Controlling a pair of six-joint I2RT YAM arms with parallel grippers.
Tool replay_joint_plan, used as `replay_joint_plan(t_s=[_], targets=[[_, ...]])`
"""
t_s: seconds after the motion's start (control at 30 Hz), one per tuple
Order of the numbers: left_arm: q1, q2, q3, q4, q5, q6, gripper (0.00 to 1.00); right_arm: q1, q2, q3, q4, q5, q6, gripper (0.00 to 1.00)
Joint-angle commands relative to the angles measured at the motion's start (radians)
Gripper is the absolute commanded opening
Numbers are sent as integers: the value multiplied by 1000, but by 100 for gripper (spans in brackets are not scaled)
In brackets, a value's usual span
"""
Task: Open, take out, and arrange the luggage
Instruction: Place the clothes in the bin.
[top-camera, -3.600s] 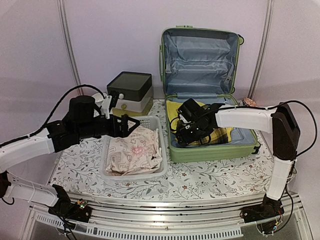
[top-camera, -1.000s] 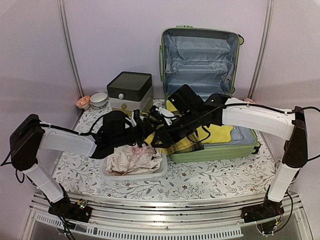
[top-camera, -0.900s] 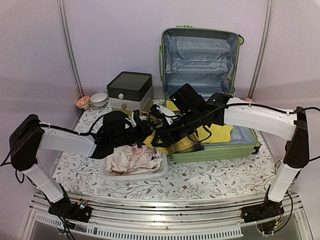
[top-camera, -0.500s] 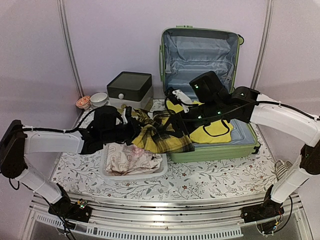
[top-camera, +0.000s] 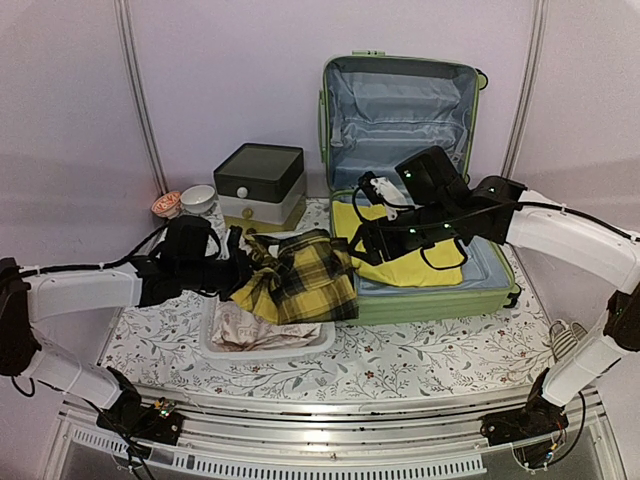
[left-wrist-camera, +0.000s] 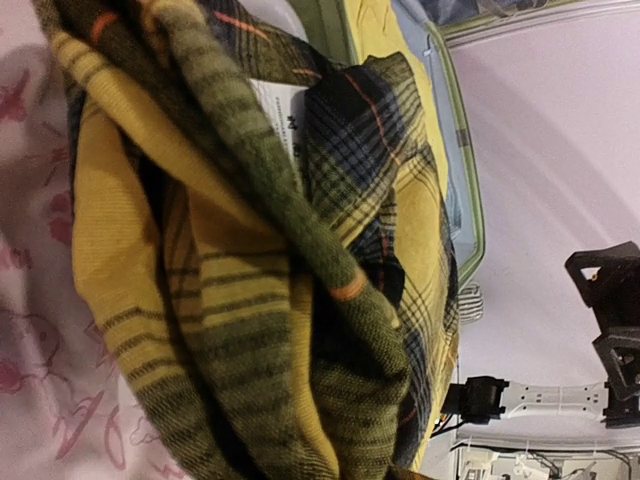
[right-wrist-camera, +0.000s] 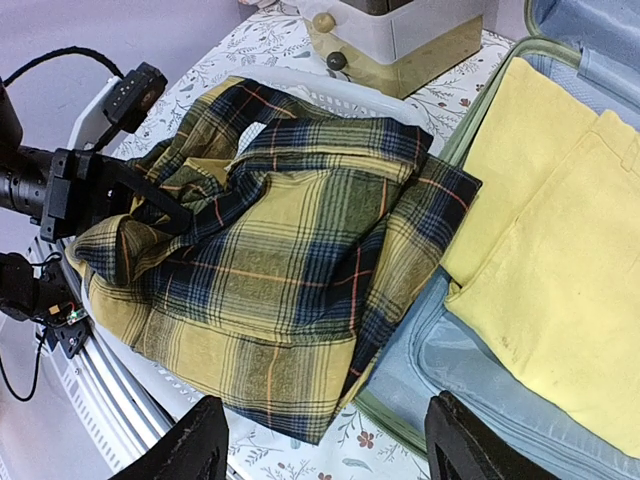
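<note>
A basket (top-camera: 268, 347) sits at the near side of the desk (top-camera: 430, 362). Over it, the left hand (top-camera: 240, 268) is clamped on a plaid shirt (top-camera: 300, 285). The right hand (top-camera: 367, 243) hovers beyond with its fingers spread and empty. The luggage (top-camera: 432, 305) lies open at the back right, lid upright.

Light: soft, even, lilac-tinted. Shadows: faint, darkest inside the suitcase (top-camera: 400, 70) lid. Overhead view: sharp, wall poles (top-camera: 135, 90) bowed. Left wrist view: plaid shirt (left-wrist-camera: 250, 280) close, blurred.
</note>
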Motion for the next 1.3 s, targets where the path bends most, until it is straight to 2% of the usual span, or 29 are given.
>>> replay_joint_plan(t_s=[0.0, 0.2, 0.4, 0.67, 0.73, 0.87, 0.93, 1.13, 1.17, 1.27], targets=[[51, -53, -11, -184, 59, 122, 0, 1, -19, -21, 17, 24, 13, 69], [174, -56, -22, -277, 106, 228, 0, 2, -7, -16, 17, 16, 14, 69], [231, -26, 36, -391, 87, 351, 0, 1, -15, -23, 14, 15, 14, 69], [237, 102, 71, -334, 147, 423, 2, 3, -15, -30, 17, 10, 16, 69], [237, 108, 80, -345, 129, 431, 17, 1, -18, -29, 16, 13, 16, 69], [236, 38, 87, -409, 48, 437, 57, 1, -26, -33, 13, 24, 14, 69], [235, -14, 91, -441, 17, 436, 69, 2, -25, -35, 14, 26, 14, 69], [226, -128, 179, -616, -124, 447, 95, 2, -4, -24, 19, 15, 13, 69], [226, -151, 195, -646, -153, 452, 98, 1, -1, -21, 19, 14, 13, 69], [226, -191, 238, -715, -219, 454, 98, 2, -1, -19, 20, 14, 11, 69]])
